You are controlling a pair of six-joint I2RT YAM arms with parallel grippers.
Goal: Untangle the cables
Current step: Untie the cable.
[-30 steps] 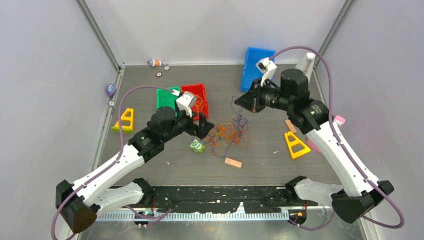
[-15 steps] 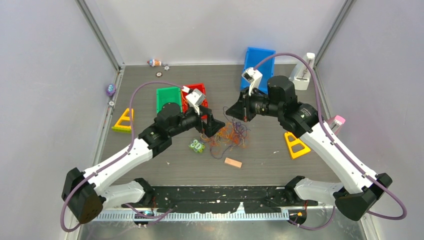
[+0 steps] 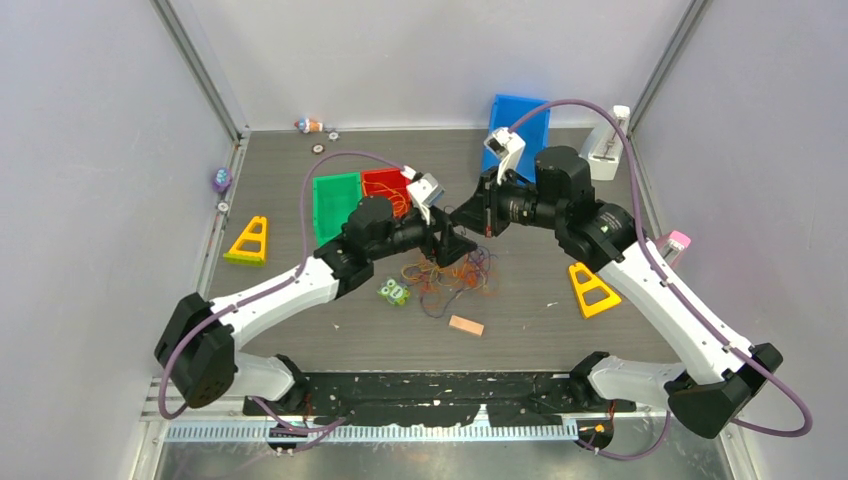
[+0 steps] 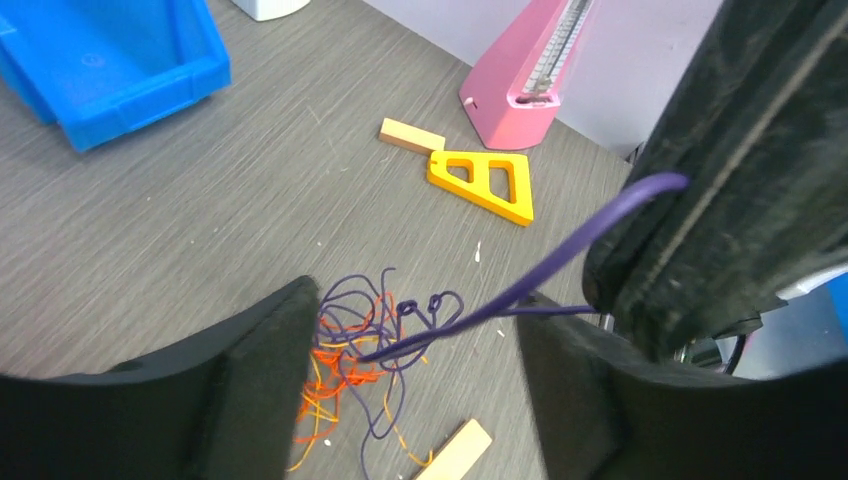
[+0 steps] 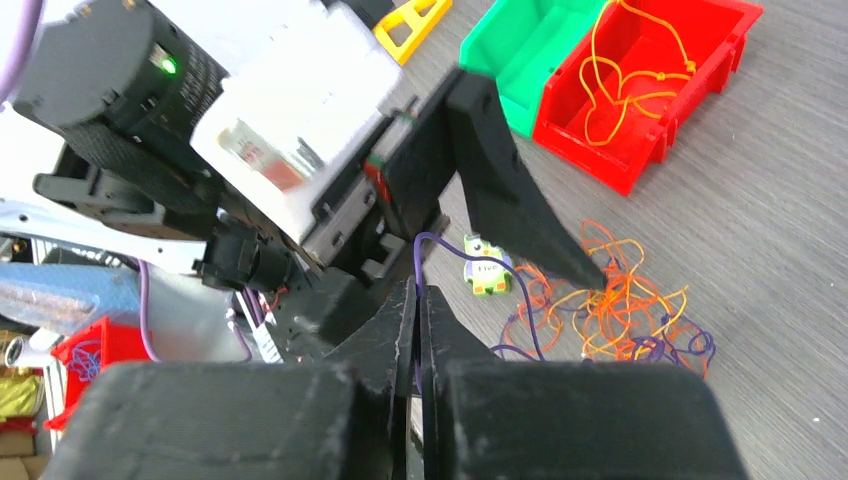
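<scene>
Slack purple cable [image 4: 560, 255] in the right gripper [image 5: 418, 288]

Its jaws are closed tight on the strand, which rises from the heap of cables [image 3: 452, 275] lying mid-table [image 3: 600, 335]. The left gripper [image 4: 415, 300] hangs well above the heap, fingers spread wide, holding nothing; the strand crosses between them

The right gripper's [image 5: 418, 292] jaws pinch a purple cable [image 5: 417, 262].

Red bin [image 3: 374, 176], green bin [image 3: 334, 206] — blue bin [image 3: 522, 118]
</scene>
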